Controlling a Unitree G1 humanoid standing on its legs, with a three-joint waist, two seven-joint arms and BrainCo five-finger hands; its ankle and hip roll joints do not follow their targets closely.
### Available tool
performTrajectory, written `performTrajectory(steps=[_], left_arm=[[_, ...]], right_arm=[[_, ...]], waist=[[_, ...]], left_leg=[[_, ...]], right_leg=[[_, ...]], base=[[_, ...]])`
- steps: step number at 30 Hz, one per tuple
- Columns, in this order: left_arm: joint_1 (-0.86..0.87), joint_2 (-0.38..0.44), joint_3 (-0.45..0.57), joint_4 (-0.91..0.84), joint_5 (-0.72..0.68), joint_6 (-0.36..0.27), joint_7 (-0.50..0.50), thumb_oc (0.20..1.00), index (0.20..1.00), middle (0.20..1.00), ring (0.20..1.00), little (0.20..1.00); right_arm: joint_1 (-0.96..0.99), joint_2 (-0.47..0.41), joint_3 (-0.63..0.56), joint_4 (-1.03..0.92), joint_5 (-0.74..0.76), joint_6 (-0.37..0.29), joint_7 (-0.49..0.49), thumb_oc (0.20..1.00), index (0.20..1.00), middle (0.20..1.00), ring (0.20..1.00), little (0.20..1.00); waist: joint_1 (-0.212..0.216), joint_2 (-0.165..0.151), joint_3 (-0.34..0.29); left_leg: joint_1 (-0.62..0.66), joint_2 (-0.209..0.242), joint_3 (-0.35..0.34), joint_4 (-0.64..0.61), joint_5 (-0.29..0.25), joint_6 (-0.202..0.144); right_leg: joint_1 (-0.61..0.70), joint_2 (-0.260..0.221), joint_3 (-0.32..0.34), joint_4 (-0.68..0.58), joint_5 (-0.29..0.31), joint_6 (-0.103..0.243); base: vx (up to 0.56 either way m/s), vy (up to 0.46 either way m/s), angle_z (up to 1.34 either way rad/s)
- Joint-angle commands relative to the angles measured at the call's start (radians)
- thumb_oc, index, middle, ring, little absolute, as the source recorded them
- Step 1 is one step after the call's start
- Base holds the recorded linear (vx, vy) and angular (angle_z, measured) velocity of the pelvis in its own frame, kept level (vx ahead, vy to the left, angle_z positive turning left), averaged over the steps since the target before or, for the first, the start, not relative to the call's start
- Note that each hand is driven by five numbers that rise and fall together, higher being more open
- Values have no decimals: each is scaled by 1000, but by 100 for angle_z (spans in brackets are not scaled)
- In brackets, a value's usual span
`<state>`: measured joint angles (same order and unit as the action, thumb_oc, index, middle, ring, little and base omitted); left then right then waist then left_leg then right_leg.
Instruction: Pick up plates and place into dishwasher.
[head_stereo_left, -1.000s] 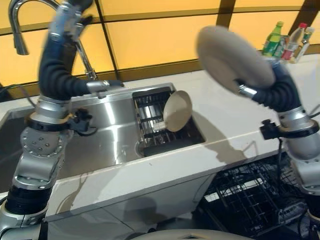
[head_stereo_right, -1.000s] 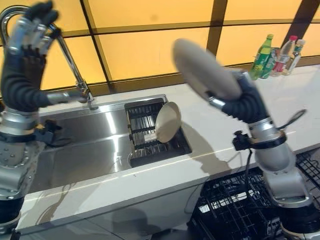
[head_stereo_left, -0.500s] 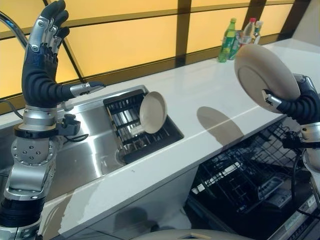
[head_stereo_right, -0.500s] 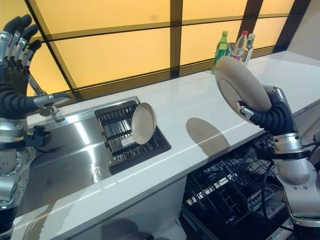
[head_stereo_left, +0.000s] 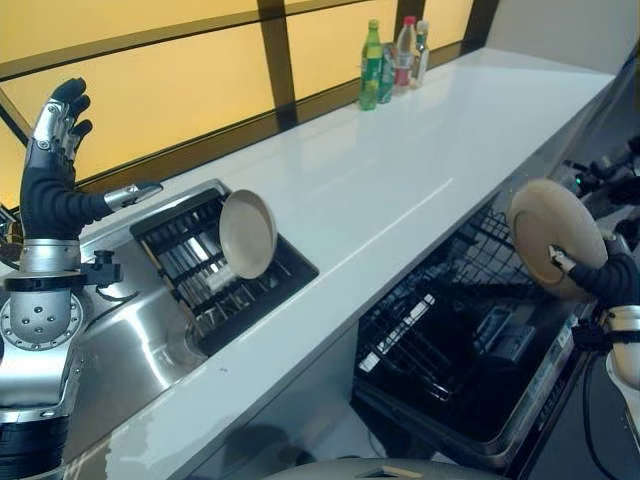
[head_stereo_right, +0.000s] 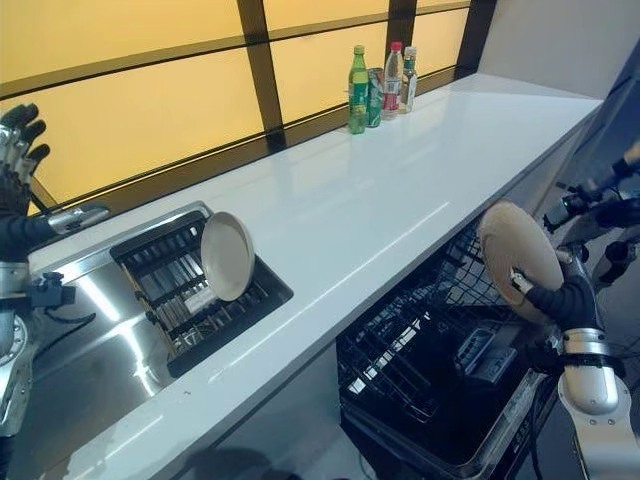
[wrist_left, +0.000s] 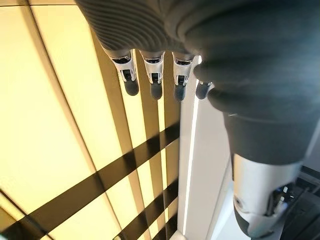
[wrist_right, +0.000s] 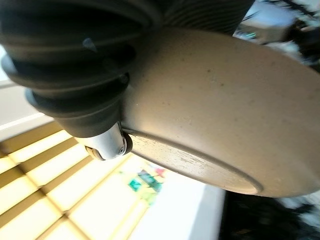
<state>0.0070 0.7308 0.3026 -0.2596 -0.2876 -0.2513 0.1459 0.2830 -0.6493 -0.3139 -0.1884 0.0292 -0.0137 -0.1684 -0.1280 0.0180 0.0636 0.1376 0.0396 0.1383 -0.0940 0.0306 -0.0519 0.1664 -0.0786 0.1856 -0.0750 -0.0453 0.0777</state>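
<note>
In the left eye view the right hand (head_stereo_left: 600, 278) sits at the right edge of the frame, its thumb and fingers pinching the lower part of a beige plate (head_stereo_left: 553, 233) held on edge, tilted, above the open dishwasher rack (head_stereo_left: 440, 350) in the lower right. A second plate (head_stereo_left: 247, 232) stands on edge in the dark sink rack (head_stereo_left: 215, 270) left of centre, set in the steel sink (head_stereo_left: 130, 350), and the white surface (head_stereo_left: 400, 170) runs to the upper right, where some bottles (head_stereo_left: 393, 60) stand at its far end. The left hand (head_stereo_left: 50, 150) is raised at the left edge, fingers straight and empty. The right eye view gives the same layout: the held plate hangs just above and beside the wire rack, apart from it. In the left wrist view the left hand's fingers are extended against the amber window panes (wrist_left: 55, 125), with nothing in them. In the right wrist view the plate's underside fills most of the frame, with the thumb tip pressed on it by the foot ring; the fingers behind are hidden. The risk, as I judge it, is the one-sided grip: a tilted plate may pivot or slip as it descends. A poorly aligned edge could also strike the wire tines and chip or lodge crooked.
</note>
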Motion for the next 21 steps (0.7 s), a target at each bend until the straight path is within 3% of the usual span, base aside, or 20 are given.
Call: performTrajectory(steps=[1, 7, 14, 21], left_arm=[[-14, 17, 18, 34, 13, -21, -3, 1000, 1000, 1000, 1000, 1000], [-42, -6, -33, 32, 31, -14, 0, 1000, 1000, 1000, 1000, 1000], [-80, -20, -107, 36, 53, 4, -1, 1000, 1000, 1000, 1000, 1000], [-101, -16, -152, 54, 67, 20, -1, 1000, 1000, 1000, 1000, 1000]], right_arm=[[-38, -14, -28, -8, 8, 22, -12, 200, 200, 200, 200, 200], [-82, -3, 89, 92, 85, 87, 122, 200, 200, 200, 200, 200], [-140, -4, 239, 229, 231, 38, 371, 200, 200, 200, 200, 200], [-179, -3, 334, 350, 263, -5, 416, 200, 200, 200, 200, 200]], waist=[[20, -16, -3], [39, -15, 15], [77, -32, 14], [109, -43, 12]], left_leg=[[9, -24, -57, 13, -102, 54], [-9, -16, -71, 14, -91, 44], [-9, -3, -94, 8, -80, 26], [-9, 7, -117, 7, -73, 17]], right_leg=[[-117, -20, -78, 13, 77, 56], [-126, -16, -98, 6, 84, 53], [-105, -18, -144, -5, 83, 53], [-86, -14, -174, -12, 78, 52]], base=[[13, -83, -1], [14, -79, -1], [66, -70, -2], [63, -58, 6]])
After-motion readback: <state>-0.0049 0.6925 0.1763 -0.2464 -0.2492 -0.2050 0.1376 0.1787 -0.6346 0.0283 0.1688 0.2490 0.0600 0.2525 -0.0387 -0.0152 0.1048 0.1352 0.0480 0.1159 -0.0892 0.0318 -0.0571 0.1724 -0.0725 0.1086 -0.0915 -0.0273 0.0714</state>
